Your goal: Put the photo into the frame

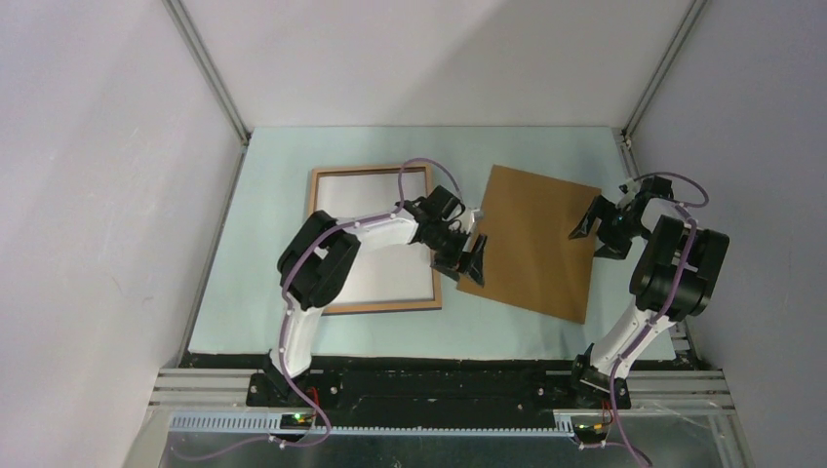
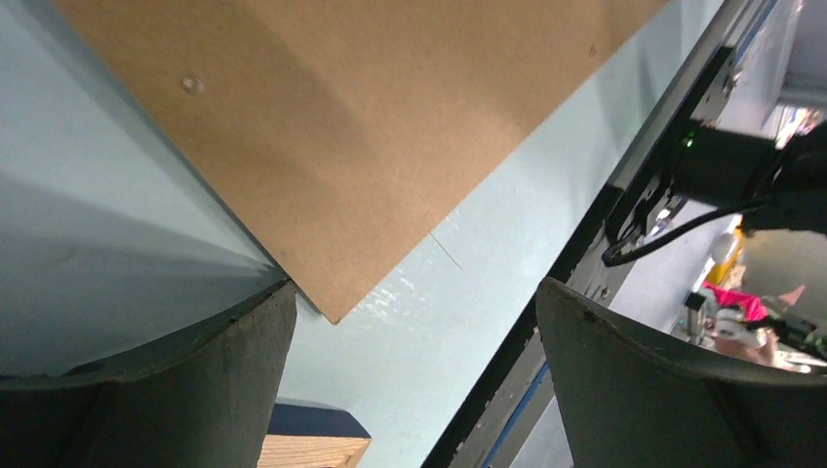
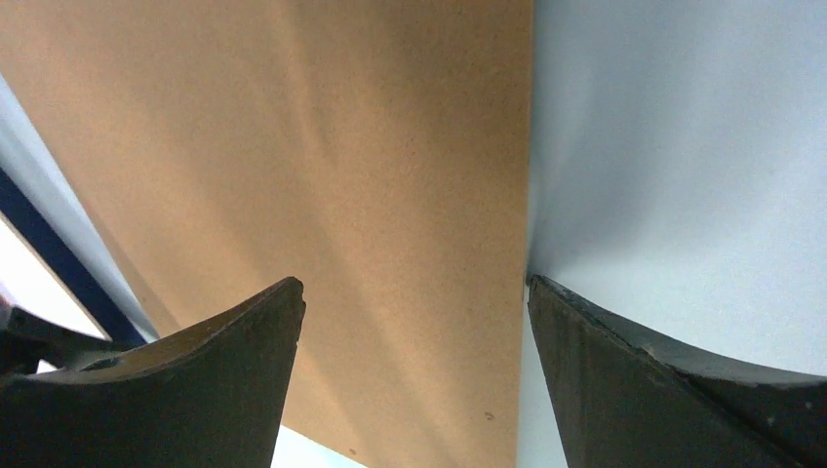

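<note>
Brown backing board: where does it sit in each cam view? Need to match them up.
Top external: backing board right of centre, tilted, lying beside the frame.
Left wrist: fills the upper left, one corner pointing down.
Right wrist: fills left and centre, its edge running top to bottom.
Shared landmark: the pale green table mat under it, seen in all three.

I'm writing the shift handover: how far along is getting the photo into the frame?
Looks done: the photo, white side up, seems to lie inside the frame. In hand: the left gripper and right gripper stand open at opposite edges of the brown backing board, and neither grips it. Left: probably laying that board over the frame.
</note>
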